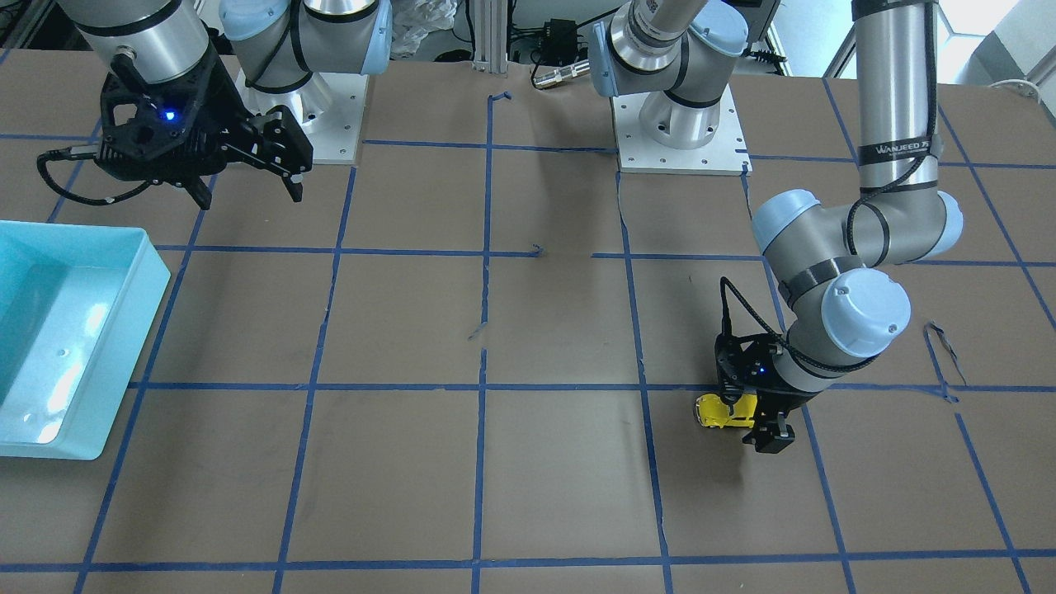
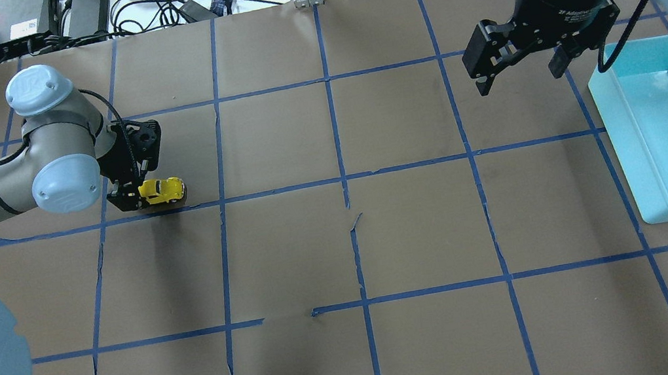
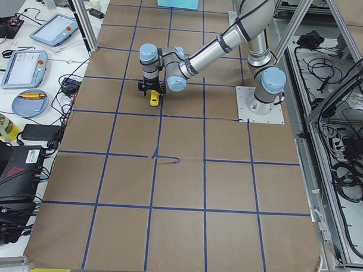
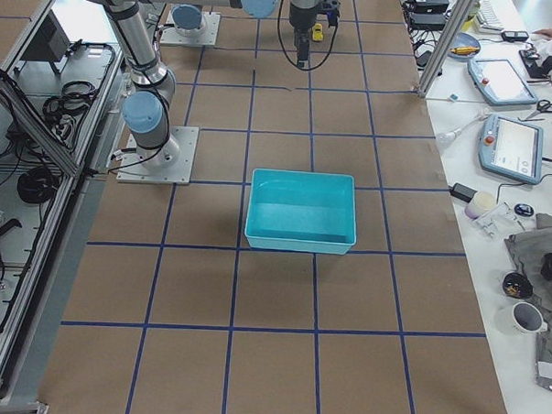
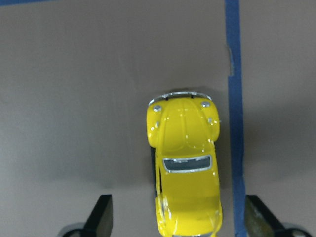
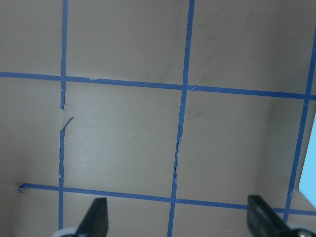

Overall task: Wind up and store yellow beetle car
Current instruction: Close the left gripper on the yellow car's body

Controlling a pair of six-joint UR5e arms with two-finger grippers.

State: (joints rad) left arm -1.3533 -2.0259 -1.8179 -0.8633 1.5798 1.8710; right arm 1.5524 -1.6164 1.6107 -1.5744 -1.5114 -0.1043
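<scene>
**Front view:** The left gripper (image 1: 747, 417) is a little above the brown-papered table (image 1: 561, 330). Its jaws straddle the rear of the car (image 1: 716, 412), which stands on its wheels just beside a line of blue tape (image 1: 487, 388). A black strap (image 1: 898, 150) on that arm reads "WANJEED". The right gripper (image 1: 247, 191) hangs above the table, spread wide and holding nothing. Near it is the bin (image 1: 136, 363), a smooth, glossy teal rectangle.

**Overhead:** The car is rounded and glossy yellow, with its nose toward the table's middle. The bin is well apart from it, at the far side. White print on the right wrist's collar is too small to read.

**Left side view:** The car is a yellow speck under the near arm's gripper.

**Right side view:** The bin has sloped walls and a flat rim.

**Left wrist:** The fingertips (image 5: 102, 217) stand wide on either side of the car, and neither touches it. A chrome bumper, two headlamps and a dark windscreen show, and tape runs close alongside.

**Right wrist:** The black fingertips (image 6: 96, 217) are far apart over matt paper with torn seams.
</scene>
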